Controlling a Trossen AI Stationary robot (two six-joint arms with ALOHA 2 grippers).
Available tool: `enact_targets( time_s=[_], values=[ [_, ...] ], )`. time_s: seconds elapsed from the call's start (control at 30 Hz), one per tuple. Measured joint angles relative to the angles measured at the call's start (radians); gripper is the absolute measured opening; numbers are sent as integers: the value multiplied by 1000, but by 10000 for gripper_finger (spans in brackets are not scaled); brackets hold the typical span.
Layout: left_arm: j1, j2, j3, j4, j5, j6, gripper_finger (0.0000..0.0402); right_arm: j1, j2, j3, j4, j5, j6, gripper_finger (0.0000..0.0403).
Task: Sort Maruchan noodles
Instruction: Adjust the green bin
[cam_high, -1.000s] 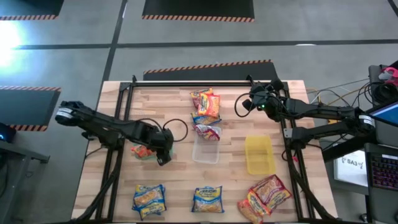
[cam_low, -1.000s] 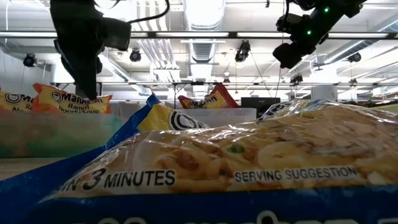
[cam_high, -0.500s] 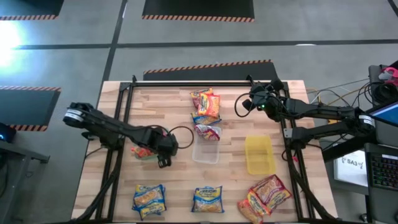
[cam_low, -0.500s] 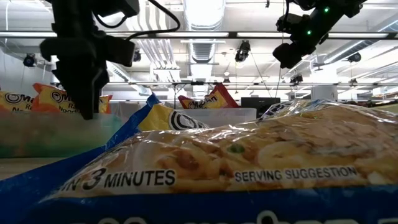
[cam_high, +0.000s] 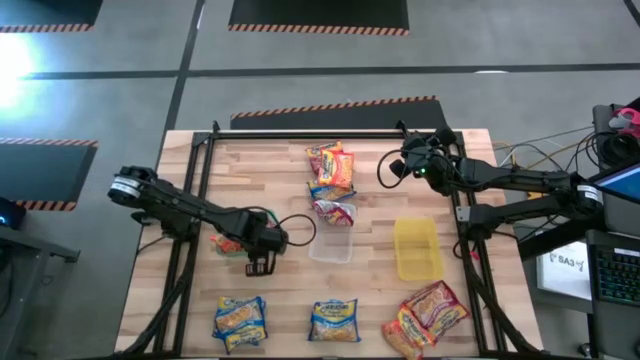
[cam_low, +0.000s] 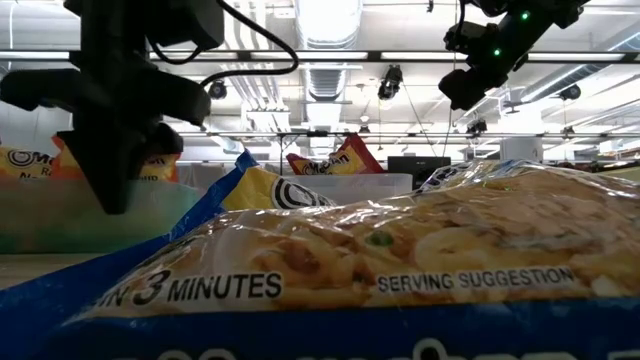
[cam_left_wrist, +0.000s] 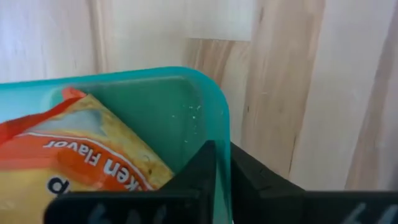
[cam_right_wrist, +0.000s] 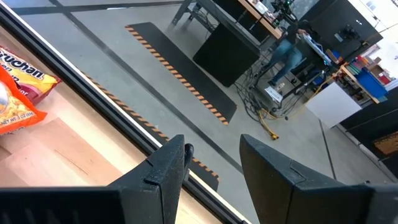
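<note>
Wooden tabletop (cam_high: 280, 290) over grey floor, noodle packets (cam_high: 331, 165) scattered. Left wrist view alone shows left gripper (cam_left_wrist: 222, 163) fingers clamped on green bin (cam_left_wrist: 186, 112) rim holding an orange packet (cam_left_wrist: 81, 162); right gripper (cam_right_wrist: 212, 163) fingers parted, empty.

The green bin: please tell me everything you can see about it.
The green bin is translucent teal plastic with rounded corners. It sits on the wooden table, left of the clear bin. An orange noodle packet lies inside. The left gripper is shut on its rim, one finger inside and one outside.
</note>
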Motion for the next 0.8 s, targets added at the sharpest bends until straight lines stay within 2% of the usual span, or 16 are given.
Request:
enact_targets(
  time_s=[0.27, 0.47, 0.67, 0.8],
  values=[
    [-23, -33, 0, -47, 1, 244, 1, 0, 0, 0, 0, 0, 0, 146],
    [-65, -35, 0, -123, 1, 516, 0, 0, 0, 0, 0, 0, 1, 146],
    [-97, -35, 0, -231, -9, 887, 0, 0, 0, 0, 0, 0, 1, 146],
    [-105, -35, 0, -296, -36, 1062, 0, 0, 0, 0, 0, 0, 1, 146]
  ],
)
